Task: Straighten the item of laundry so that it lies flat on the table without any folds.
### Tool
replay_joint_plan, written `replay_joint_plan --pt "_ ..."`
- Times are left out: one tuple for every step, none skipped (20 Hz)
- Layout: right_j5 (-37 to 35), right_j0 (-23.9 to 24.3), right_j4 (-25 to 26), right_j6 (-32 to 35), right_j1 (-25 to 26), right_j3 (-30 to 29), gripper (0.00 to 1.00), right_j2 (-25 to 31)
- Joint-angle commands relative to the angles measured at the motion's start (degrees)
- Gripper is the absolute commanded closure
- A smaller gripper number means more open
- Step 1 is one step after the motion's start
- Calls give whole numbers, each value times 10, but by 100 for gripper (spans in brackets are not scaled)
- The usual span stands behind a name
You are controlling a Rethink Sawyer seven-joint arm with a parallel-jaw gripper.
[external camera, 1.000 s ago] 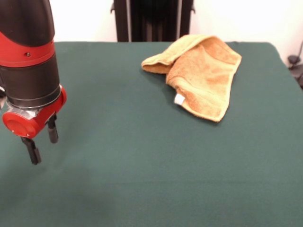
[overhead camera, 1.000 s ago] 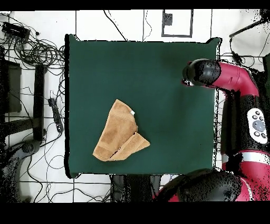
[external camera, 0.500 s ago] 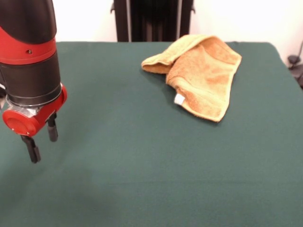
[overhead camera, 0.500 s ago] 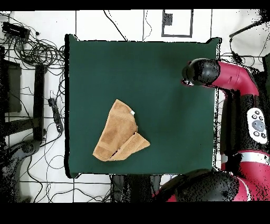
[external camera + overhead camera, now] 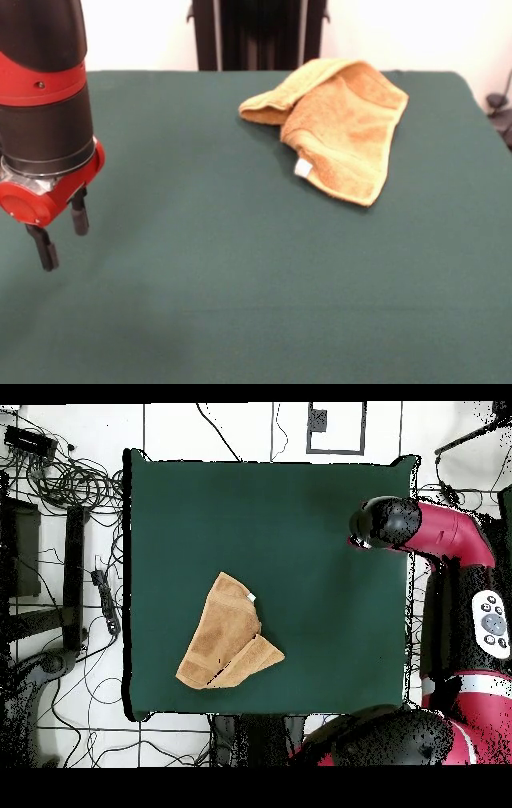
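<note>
The arm [image 5: 44, 88] runs off the top edge — towel's [image 5: 336, 132] folded-under part hidden.

Towel [image 5: 340, 128] on table [image 5: 240, 280], folded over itself; pincer [image 5: 61, 238] well apart.

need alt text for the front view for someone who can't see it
A folded, rumpled orange-yellow towel lies near the far right of a dark green table, a small white tag at its near edge. At the left, the robot's red and black hand hangs open, well apart from the towel.

one towel [image 5: 340, 128], one table [image 5: 240, 280], one arm [image 5: 44, 96], one end effector [image 5: 60, 236].
</note>
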State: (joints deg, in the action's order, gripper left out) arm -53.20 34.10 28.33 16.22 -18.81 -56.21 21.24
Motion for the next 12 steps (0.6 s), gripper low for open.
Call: replay_joint_plan --pt "-10 -32 -25 106 -2 -76 0 6" --pt "-11 -32 -25 107 -3 -77 0 6" --pt "-10 -34 -25 109 -5 -78 0 5" --pt "-10 -34 -25 108 -5 -79 0 6" --pt "-9 -35 -24 109 -5 -78 0 5" --pt "-9 -35 -24 111 -6 -80 0 5" --pt "-8 -35 -25 110 -8 -83 0 5" --pt "-7 -36 -25 112 -9 -85 0 5" --pt "-7 -36 -26 115 -11 -87 0 4" --pt "-6 -36 -26 116 -12 -90 0 4" --pt "-4 -36 -26 117 -14 -94 0 4" --pt "-1 -37 -26 119 -16 -97 0 4"
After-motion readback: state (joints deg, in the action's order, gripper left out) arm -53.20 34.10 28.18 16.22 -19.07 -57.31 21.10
